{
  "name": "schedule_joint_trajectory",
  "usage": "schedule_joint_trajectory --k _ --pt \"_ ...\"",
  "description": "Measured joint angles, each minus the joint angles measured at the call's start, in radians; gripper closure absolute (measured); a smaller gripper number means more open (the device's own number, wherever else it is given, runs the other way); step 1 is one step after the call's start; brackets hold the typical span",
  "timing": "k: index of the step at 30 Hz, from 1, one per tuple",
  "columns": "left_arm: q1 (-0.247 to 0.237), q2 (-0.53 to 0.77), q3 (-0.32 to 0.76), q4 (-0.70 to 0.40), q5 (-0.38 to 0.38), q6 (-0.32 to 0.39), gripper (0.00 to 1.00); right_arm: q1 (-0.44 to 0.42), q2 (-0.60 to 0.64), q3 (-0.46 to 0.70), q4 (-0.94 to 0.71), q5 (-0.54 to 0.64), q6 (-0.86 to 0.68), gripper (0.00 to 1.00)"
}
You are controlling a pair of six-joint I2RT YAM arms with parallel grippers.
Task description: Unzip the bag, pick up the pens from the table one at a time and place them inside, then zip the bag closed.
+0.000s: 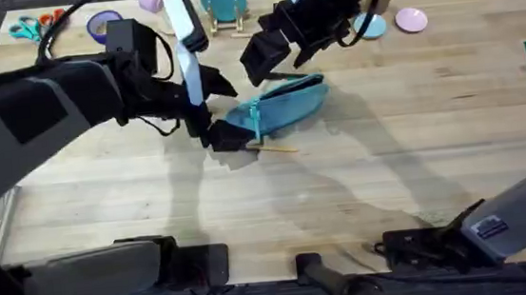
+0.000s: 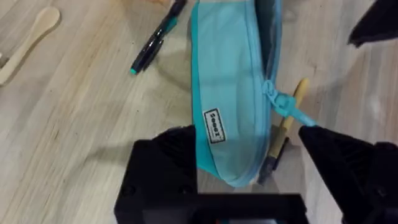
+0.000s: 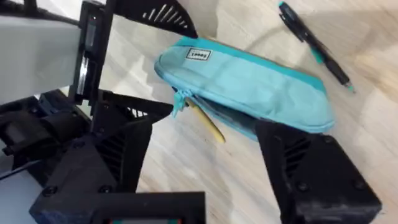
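Teal pencil pouch (image 2: 230,93) lying lengthwise between spread fingers of left tool (image 2: 249,180), end-on; zipper pull (image 2: 283,106) nearest. Right tool (image 3: 205,162) open, above pouch.

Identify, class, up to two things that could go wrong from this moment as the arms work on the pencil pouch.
1. The yellow pen lies against the teal pencil pouch, right by the zipper pull. The left gripper straddles that end of the pouch, so its fingers could catch the pen along with the fabric.

2. The black pen lies loose on the table on the pouch's other side; shifting the pouch might knock it away.
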Motion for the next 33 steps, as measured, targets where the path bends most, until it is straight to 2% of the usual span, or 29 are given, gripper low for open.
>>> schedule_joint_trajectory --k 4,9,18,23,25,28,33 --pt "0.0 0.0 0.001 -0.004 0.0 -0.001 0.008 0.0 0.0 0.0 0.014 0.0 -0.007 0.005" --pt "0.0 -0.024 0.039 -0.096 -0.02 -0.014 0.006 0.0 0.0 0.018 -0.033 0.012 -0.081 0.005" --pt "0.0 -0.232 0.222 -0.394 -0.069 -0.042 0.007 0.0 0.0 0.124 -0.051 0.146 -0.224 0.005" --pt "0.0 -0.334 0.3 -0.553 -0.078 -0.05 0.008 0.0 0.0 0.134 -0.055 0.175 -0.319 0.005" --pt "0.0 -0.372 0.32 -0.587 -0.093 -0.079 0.008 0.0 0.0 0.134 -0.056 0.181 -0.365 0.005" --pt "0.0 -0.427 0.335 -0.601 -0.133 -0.172 0.007 0.0 0.0 0.134 -0.056 0.189 -0.467 0.004" --pt "0.0 -0.489 0.338 -0.607 -0.22 -0.336 0.008 0.0 0.0 0.134 -0.054 0.22 -0.763 0.005"
